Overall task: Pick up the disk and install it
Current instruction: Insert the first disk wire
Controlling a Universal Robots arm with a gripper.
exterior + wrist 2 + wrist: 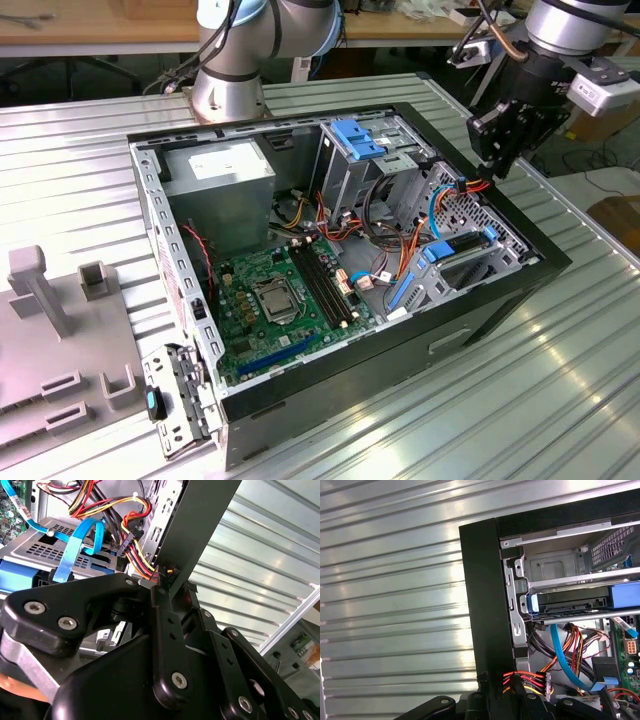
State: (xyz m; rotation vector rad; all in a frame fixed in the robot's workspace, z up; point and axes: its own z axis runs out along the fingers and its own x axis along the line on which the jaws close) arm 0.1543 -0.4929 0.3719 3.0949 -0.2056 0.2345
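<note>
Already the disk (570, 601) sits racked inside the case (330, 372), while the claw (498, 160) hovers nearby, slightly open.

A ribbed silvery metal surface (395, 605) carries an open black computer case (482, 605). Inside it, a flat dark-grey hard drive with a bright blue carrier frame (570, 601) sits in a bay of a bare-metal drive cage (555, 565). Near the cage, a light-blue flat cable (562, 655) curves past a bundle of red, yellow, orange and black wires (527, 680), close to a green circuit board (627, 650).
</note>
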